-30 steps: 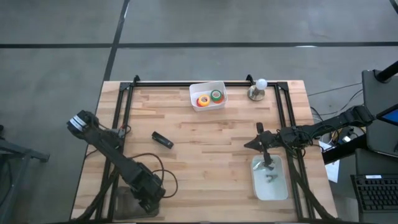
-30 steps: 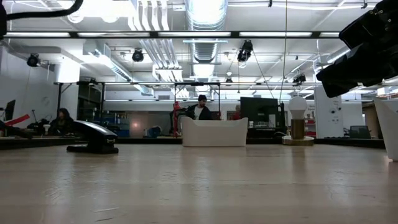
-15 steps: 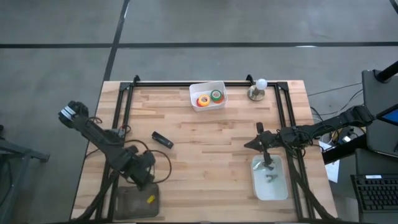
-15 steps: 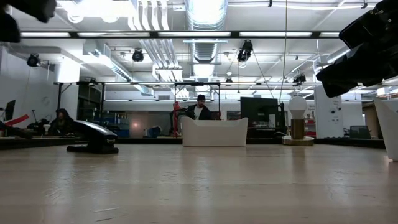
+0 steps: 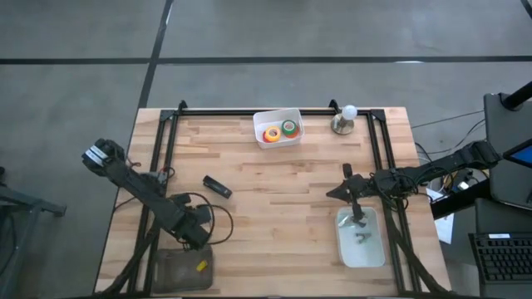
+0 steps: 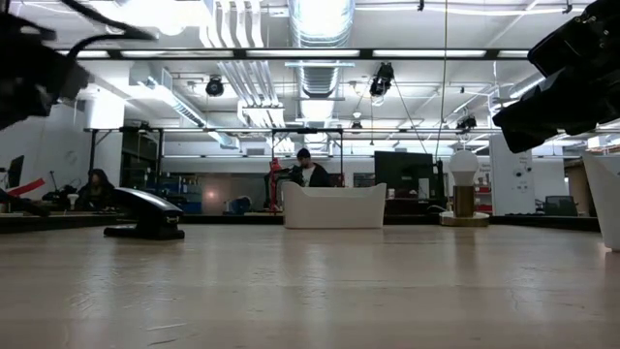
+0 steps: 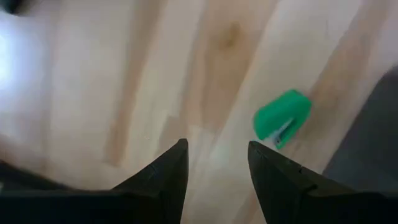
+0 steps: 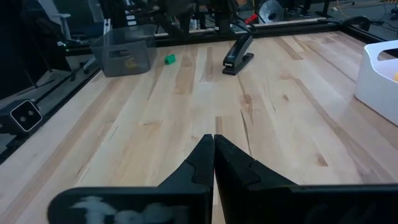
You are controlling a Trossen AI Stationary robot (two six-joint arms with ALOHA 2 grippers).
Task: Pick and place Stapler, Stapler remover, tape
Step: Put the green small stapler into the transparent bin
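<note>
The small green plastic stapler remover [image 7: 282, 118] lay just beyond the left gripper [image 7: 214, 163], whose fingers were spread, apparently to take it; the right gripper [image 8: 213, 152], pressed together, waited.

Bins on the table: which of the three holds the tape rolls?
The white bin at the far edge, with orange and green rolls inside. The clear bin under the right arm and the grey bin at the near-left corner hold none.

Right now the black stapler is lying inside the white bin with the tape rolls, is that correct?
Not quite: the black stapler lies on the bare table, apart from the white bin, as the high view shows. The bin holds only the tape rolls.
</note>
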